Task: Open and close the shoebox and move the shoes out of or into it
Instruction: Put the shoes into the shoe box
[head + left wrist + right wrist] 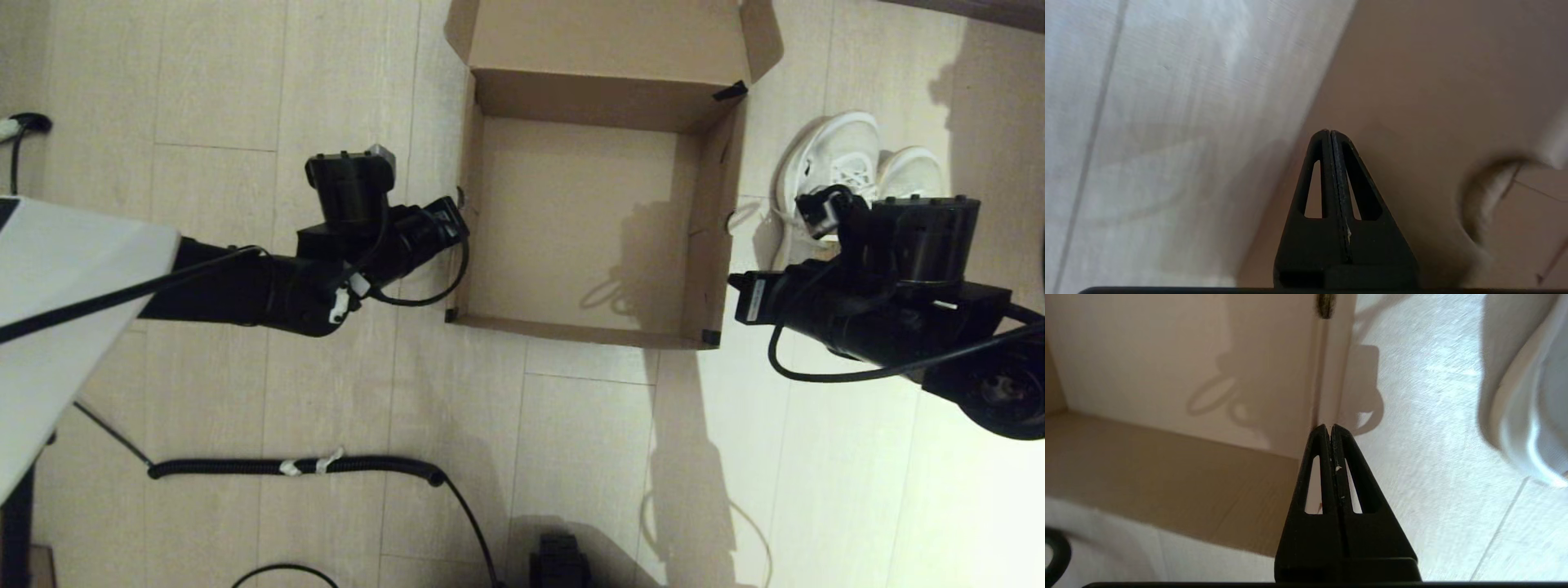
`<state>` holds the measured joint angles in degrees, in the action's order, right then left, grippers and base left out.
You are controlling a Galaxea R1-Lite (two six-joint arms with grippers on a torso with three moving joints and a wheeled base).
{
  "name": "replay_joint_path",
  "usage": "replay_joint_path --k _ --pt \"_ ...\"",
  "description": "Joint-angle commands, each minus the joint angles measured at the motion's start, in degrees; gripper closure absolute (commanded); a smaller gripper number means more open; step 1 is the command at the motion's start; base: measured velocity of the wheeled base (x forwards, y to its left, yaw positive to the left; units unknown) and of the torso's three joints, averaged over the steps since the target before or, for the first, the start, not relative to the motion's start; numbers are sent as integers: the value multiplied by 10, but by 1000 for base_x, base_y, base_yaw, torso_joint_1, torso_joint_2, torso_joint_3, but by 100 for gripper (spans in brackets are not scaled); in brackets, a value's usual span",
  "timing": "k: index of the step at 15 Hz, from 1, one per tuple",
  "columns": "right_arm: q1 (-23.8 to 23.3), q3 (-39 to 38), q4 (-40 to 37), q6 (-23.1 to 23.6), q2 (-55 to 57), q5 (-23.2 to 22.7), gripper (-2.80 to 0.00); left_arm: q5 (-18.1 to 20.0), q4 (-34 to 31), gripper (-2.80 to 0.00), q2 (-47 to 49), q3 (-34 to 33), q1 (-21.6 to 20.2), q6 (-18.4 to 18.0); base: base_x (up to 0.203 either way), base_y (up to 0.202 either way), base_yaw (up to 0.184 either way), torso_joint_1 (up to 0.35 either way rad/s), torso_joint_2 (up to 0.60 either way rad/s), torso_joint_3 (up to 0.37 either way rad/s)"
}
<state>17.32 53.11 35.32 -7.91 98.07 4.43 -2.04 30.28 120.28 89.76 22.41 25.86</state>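
- The shoebox (588, 220) sits open on the floor (245, 98), lid folded back.
- Left gripper (1331, 136), fingers closed on nothing, hangs beside the box's left wall.
- Right gripper (1329, 430), fingers likewise closed, hangs over the right wall's rim.
- The shoes (849, 163) lie outside, right of the box.

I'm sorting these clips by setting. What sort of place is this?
Probably an indoor room in a home or a lab, not a workshop. A plain brown cardboard shoebox stands open on a pale wood-plank floor, a pair of white mesh sneakers sits beside it, and black cables trail loose.
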Motion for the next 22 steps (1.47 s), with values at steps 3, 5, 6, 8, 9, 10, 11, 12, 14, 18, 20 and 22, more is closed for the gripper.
replay_joint_path --k 3,5,6,8,9,10,11,12,14,18,20,22 --pt "11 -40 34 -1 -5 1 0 -3 4 0 -37 -50 20 5 0 0 0 0 0 0" --pt "18 -56 35 0 -16 2 0 -4 5 0 -60 -81 26 5 0 0 0 0 0 0" --pt "19 -64 35 0 -22 2 0 -4 5 0 -74 -102 30 5 0 0 0 0 0 0" --pt "26 -92 35 0 -43 2 0 -14 7 0 -99 -149 38 12 0 0 0 0 0 0" --pt "27 -106 35 0 -53 2 0 -20 8 0 -111 -170 43 19 0 0 0 0 0 0" --pt "27 -118 35 0 -66 3 0 -25 8 0 -127 -193 50 28 0 0 0 0 0 0" --pt "27 -127 35 1 -78 3 0 -27 9 0 -141 -217 53 35 0 0 0 0 0 0" --pt "27 -132 34 2 -82 3 0 -28 11 0 -154 -232 54 37 0 0 0 0 0 0" --pt "31 -133 34 2 -77 3 0 -29 11 0 -175 -233 54 37 0 0 0 0 0 0" --pt "59 -133 36 4 -36 17 0 -29 9 0 -197 -203 83 34 0 0 0 0 0 0" --pt "60 -132 50 6 -13 27 0 -28 8 0 -187 -193 117 34 0 0 0 0 0 0" --pt "64 -130 78 10 13 40 0 -29 8 0 -153 -190 148 19 0 0 0 0 0 0"
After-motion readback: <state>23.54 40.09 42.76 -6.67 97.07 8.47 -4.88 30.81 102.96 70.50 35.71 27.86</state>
